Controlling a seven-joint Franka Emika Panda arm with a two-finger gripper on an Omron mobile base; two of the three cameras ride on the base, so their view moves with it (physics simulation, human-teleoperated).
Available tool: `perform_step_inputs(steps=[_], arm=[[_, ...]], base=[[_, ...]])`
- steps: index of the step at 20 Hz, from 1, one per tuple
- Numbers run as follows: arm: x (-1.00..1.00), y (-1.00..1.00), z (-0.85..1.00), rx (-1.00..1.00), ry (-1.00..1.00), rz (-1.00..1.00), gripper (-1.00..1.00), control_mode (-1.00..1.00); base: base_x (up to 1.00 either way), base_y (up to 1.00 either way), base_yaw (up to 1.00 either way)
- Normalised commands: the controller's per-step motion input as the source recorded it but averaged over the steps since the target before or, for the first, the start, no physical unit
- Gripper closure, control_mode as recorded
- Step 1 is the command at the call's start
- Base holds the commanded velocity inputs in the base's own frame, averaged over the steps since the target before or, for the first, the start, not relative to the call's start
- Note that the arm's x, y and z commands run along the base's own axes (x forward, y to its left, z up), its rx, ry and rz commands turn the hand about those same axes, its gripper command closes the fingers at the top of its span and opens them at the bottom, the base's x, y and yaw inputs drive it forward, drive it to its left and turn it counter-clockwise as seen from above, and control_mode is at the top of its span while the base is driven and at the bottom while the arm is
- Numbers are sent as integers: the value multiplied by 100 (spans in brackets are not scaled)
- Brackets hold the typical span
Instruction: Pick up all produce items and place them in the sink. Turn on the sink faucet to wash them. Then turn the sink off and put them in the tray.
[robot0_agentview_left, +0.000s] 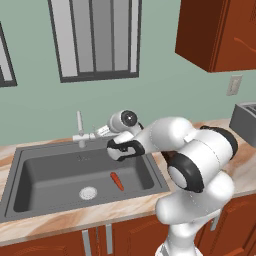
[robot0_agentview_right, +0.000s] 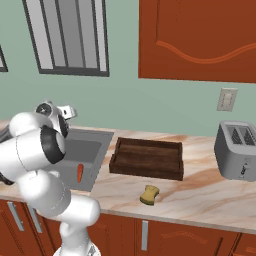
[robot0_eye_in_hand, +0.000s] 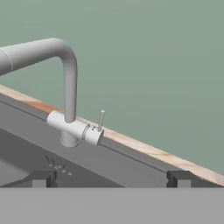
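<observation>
Hand view puts the two dark finger tips of the hand (robot0_eye_in_hand: 109, 178) low in the frame and set wide apart with nothing between them, so the hand is spread and empty. Straight ahead of it and a little to its left stands the slim pale silver sink faucet (robot0_eye_in_hand: 65, 87), and the part that matters for the coming move, the thin upright handle (robot0_eye_in_hand: 101, 120), rises from the right end of the short crossbar base, almost on the hand's centre line and somewhat above the finger tips. The handle's long axis runs upright, roughly crosswise to the line joining the tips, while the spout arches away to the hand's left. In the left base view the hand (robot0_agentview_left: 102, 131) sits just beside the faucet at the back rim of the large dark grey recessed sink (robot0_agentview_left: 30, 172), the white arm reaching forward and level over the basin with its wrist turned toward the wall. Below and behind the hand, the small slim red-orange tapered vegetable (robot0_agentview_left: 117, 181) lies on the basin floor near the round silver drain (robot0_agentview_left: 88, 193). Farther off along the marbled beige table (robot0_agentview_right: 210, 197) rests the dark brown rectangular wooden tray (robot0_agentview_right: 146, 159).
</observation>
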Motion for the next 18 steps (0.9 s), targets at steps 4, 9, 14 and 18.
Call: perform_step_inputs(steps=[4,9,14,18], arm=[[21,21,0,0,0,0,-100,-100],[22,19,0,0,0,0,-100,-100],[22,19,0,0,1,0,-100,-100],[18,17,0,0,0,0,-100,-100]], base=[[0,0,0],[0,0,0],[0,0,0],[0,0,0]])
